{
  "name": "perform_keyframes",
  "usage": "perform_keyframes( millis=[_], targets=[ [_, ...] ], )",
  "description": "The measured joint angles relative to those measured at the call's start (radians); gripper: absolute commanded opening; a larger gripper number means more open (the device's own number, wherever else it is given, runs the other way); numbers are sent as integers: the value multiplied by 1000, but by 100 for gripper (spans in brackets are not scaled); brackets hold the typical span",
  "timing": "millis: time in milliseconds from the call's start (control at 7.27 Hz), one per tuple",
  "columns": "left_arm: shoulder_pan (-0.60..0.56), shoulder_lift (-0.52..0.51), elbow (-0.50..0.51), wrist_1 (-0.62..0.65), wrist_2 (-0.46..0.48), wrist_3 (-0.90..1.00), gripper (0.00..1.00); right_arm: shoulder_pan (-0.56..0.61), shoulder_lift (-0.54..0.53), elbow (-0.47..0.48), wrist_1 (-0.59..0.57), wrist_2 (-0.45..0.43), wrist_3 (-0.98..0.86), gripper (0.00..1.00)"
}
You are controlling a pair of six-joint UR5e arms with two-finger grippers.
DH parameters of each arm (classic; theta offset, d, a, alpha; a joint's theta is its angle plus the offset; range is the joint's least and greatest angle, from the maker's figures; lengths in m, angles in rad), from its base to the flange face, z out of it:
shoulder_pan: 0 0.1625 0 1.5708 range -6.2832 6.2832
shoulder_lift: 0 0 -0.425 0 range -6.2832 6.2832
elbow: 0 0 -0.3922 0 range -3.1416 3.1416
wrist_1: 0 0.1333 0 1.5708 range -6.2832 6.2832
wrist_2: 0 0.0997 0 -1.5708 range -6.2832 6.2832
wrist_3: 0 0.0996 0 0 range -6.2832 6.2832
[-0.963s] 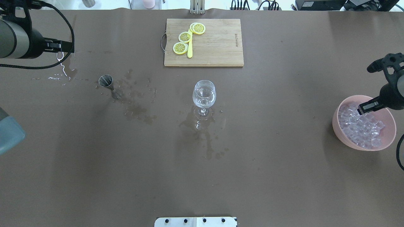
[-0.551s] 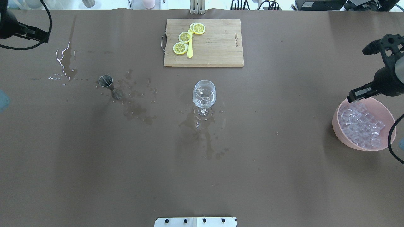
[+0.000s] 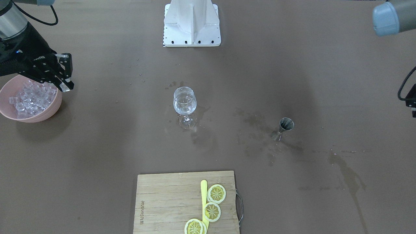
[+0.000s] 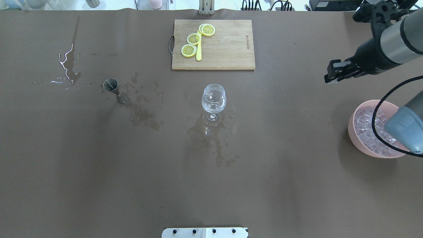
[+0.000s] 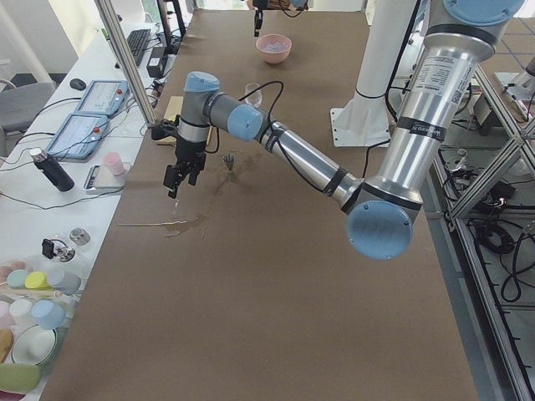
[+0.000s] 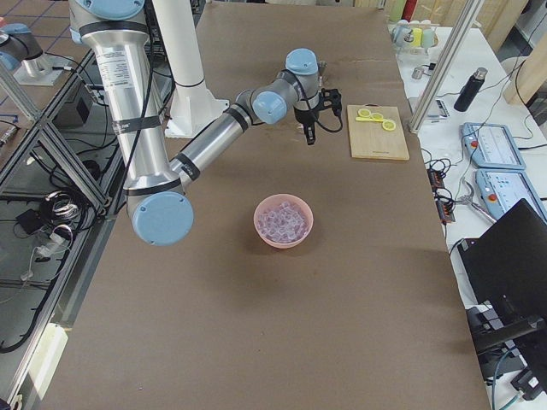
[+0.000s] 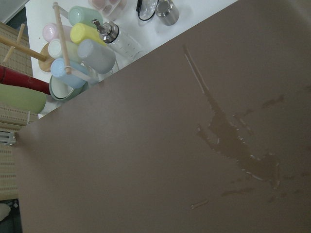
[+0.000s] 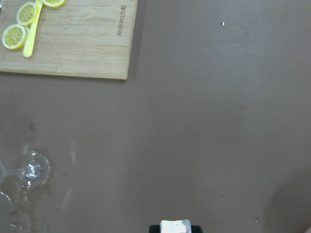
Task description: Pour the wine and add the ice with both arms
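Note:
The wine glass stands upright mid-table on a wet patch; any clear wine in its bowl is hard to make out. It also shows in the front view. My right gripper hangs above bare table, beyond and left of the pink bowl of ice cubes. In the right wrist view it is shut on one ice cube. My left gripper hangs over the table's left end, clear of the steel jigger; it is open.
A wooden cutting board with lemon slices and a yellow knife lies behind the glass. Spilled liquid streaks the table at the far left and around the jigger. Cups and bottles stand past the back edge, at the left.
My right gripper rose out of the ice bowl and moved away and to the left with a cube. My left arm drew back out of the overhead view.

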Motion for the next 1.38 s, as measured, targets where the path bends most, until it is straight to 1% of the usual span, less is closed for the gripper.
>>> perform_keyframes(
  millis=[138, 275, 413, 688, 963, 1101, 1376],
  targets=[
    [-48, 9, 61, 1, -139, 23, 98, -26, 47, -7, 4, -6, 82, 0],
    [-84, 31, 99, -2, -237, 32, 98, -54, 86, -11, 7, -26, 155, 0],
    [-106, 52, 113, -5, -284, 43, 98, -86, 124, -18, 9, -61, 210, 0],
    [-134, 90, 119, -1, -331, 111, 98, -172, 189, -41, 40, -160, 316, 0],
    [-144, 109, 119, 1, -343, 148, 98, -263, 210, -95, 171, -276, 421, 0],
    [-145, 111, 121, 1, -344, 152, 98, -292, 231, -130, 234, -319, 465, 0],
    [-145, 111, 122, 0, -344, 153, 98, -337, 287, -182, 284, -363, 524, 0]
  ],
)
